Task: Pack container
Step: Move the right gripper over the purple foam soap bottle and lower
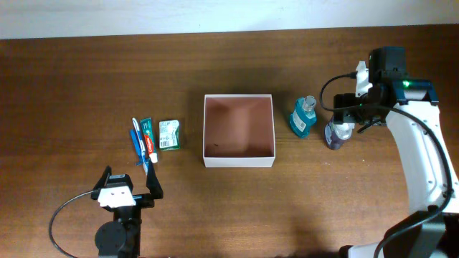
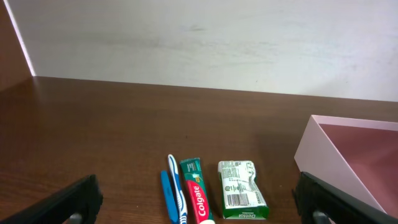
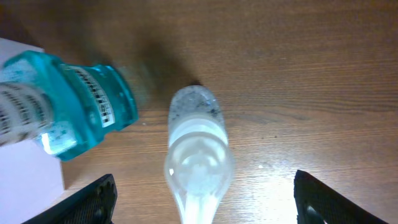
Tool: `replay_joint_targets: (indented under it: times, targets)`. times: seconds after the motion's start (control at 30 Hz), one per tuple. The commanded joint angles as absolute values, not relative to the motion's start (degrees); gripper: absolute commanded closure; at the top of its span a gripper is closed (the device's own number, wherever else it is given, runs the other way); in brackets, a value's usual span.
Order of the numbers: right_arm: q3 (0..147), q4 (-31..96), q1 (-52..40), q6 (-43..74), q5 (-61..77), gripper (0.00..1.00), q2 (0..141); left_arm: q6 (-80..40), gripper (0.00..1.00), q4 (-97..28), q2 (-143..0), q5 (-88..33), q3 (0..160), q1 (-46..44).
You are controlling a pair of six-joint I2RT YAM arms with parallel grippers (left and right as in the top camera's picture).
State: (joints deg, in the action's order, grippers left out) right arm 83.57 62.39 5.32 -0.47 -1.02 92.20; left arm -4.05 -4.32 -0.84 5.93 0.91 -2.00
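So, starting at the left: the left gripper [image 1: 130,179] was parked near the front edge of the wooden table [image 1: 72,86], jaws spread wide with nothing held between them. Just beyond it, four small things were lined up side by side: a slim blue item, a blue toothbrush [image 1: 136,143], a toothpaste tube [image 1: 148,138] touching it or very nearly, and a little green-and-white packet [image 1: 169,134] just to the right. The container [image 1: 239,162] was sat roughly mid-table, right of the packet with a gap left between them, open side up, and nothing could be seen on its reddish-pink floor. Further right, a teal bottle [image 1: 304,117] was found close to the container's right wall, apart from it as far as could be made out. A small purple bottle [image 1: 337,133] with a white top was placed just beside that one. The right gripper [image 3: 204,186] was held directly above the purple bottle, its fingers [image 3: 93,199] spread on either side and well off the bottle, so nothing was gripped there.
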Motion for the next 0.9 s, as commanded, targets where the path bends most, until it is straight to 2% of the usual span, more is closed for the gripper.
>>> replay_joint_targets:
  times: [0.0, 0.17, 0.23, 0.57, 0.7, 0.87]
  targets:
    - [84.68, 61.95, 5.69, -0.6, -3.68, 0.18, 94.0, -3.14, 0.01, -4.27, -0.34, 5.32, 0.54, -1.69]
    - [84.68, 60.62, 5.72, -0.6, -3.7, 0.33, 95.66, -3.14, 0.01, -4.27, -0.34, 5.32, 0.54, -1.69]
    - [84.68, 60.18, 5.72, -0.6, -3.68, 0.37, 96.4, -3.14, 0.01, -4.27, -0.34, 5.32, 0.54, -1.69]
    - [84.66, 58.22, 5.69, -0.62, -3.64, 0.37, 98.37, -3.14, 0.01, -4.27, -0.34, 5.32, 0.54, -1.69]
    - [84.66, 57.82, 5.69, -0.3, -3.46, 0.44, 98.7, -3.14, 0.01, -4.27, -0.34, 5.34, 0.54, -1.69]
    - [84.66, 57.82, 5.69, 0.47, -3.4, 0.46, 98.8, -3.14, 0.0, -4.27, -0.34, 5.32, 0.54, -1.69]
